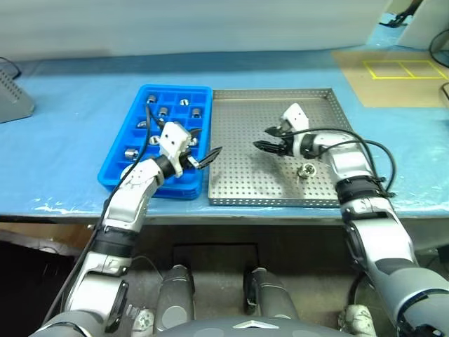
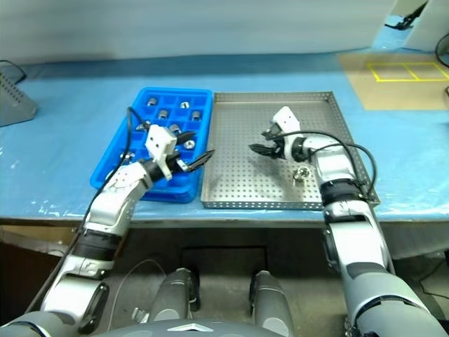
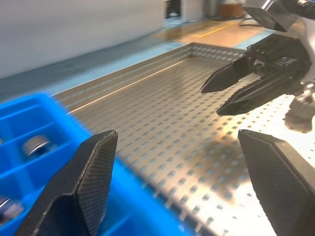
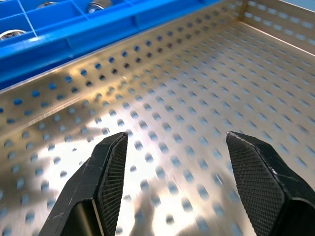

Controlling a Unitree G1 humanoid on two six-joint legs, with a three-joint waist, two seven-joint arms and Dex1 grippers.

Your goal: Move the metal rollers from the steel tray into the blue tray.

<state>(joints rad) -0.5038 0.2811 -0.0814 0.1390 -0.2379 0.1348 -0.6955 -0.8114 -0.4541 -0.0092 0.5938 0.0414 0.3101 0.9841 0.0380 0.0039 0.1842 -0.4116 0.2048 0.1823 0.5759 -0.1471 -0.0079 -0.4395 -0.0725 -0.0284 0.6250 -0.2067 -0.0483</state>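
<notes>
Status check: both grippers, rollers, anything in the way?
Left gripper open, empty, at blue tray edge. Right gripper open, empty, above steel tray. One roller left. Path clear.

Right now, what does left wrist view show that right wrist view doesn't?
Left wrist view alone: the right gripper, open and empty, over the steel tray, with a metal roller beside it. Right wrist view alone: that gripper's own fingers from behind, nothing between them. Both: perforated tray floor and the blue tray holding rollers.

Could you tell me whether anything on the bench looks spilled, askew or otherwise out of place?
Nothing stands out. One metal roller remains on the steel tray; the others sit in cells of the blue tray, which lies square beside it.
</notes>
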